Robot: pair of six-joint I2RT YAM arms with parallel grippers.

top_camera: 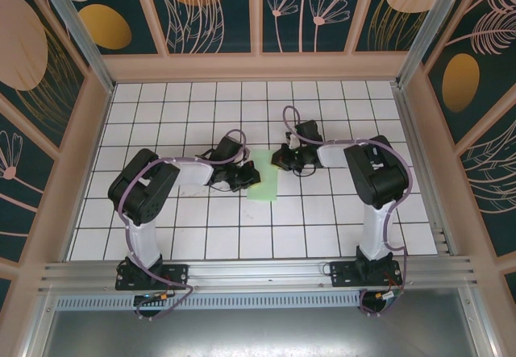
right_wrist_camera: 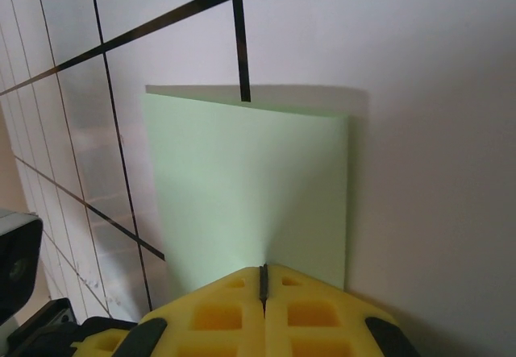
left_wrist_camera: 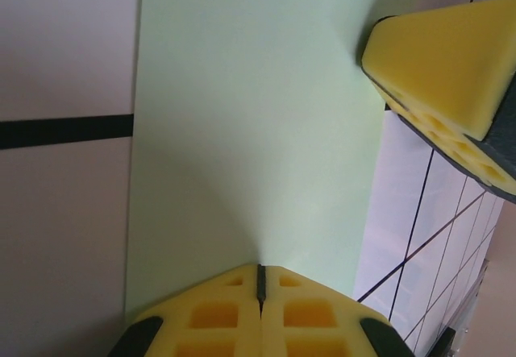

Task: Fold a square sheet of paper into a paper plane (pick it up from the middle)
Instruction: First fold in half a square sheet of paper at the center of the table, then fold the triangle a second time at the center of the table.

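Square sheet of paper: pale mint green, lying near the centre of the white tiled table, between the two arms. From the top cam it reads as a narrow upright rectangle, approx. one tile wide, long axis running near-to-far. Far short edge seen from the right wrist cam shows a thin offset line, as of two layers; cannot confirm.

Left claw: at the sheet's left long edge, arm reaching in from the left. Wrist cam: yellow fingers pressed together, no gap, with the sheet running into the seam between them, i.e. clamped on the paper. The surface ahead of the claw lies smooth, with a faint shallow ridge fanning out from the grip pt.

Right claw: at the sheet's far right corner area. Wrist cam: the claw has its fingers closed tight, the sheet's near edge caught in the seam. One of its yellow pads also shows in the left wrist cam, at the sheet's opposite edge.

Black grid lines cross the table beyond the sheet.
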